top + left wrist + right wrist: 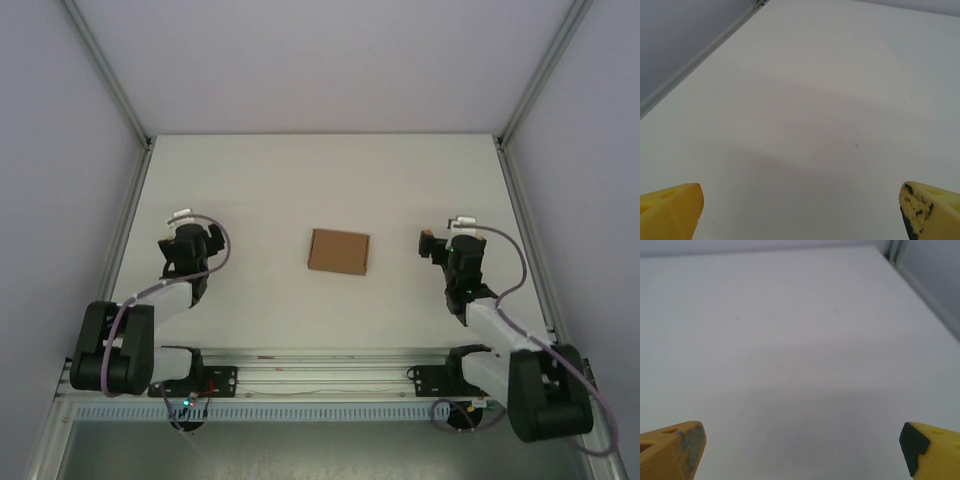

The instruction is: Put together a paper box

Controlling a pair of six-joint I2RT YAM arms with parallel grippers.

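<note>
The paper box (339,251) lies flat near the middle of the white bench (300,170), between the two arms and well apart from each. The left tool (800,214) hangs over bare bench with its yellow fingers (670,212) spread wide. The right tool (802,454) is spread wide too, gripping nothing.

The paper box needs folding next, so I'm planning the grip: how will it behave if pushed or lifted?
The paper box lies flat on the white table, looking thin, so it is probably light and would likely slide rather than tip when pushed. As flat card, it may bend if lifted by one edge.
</note>
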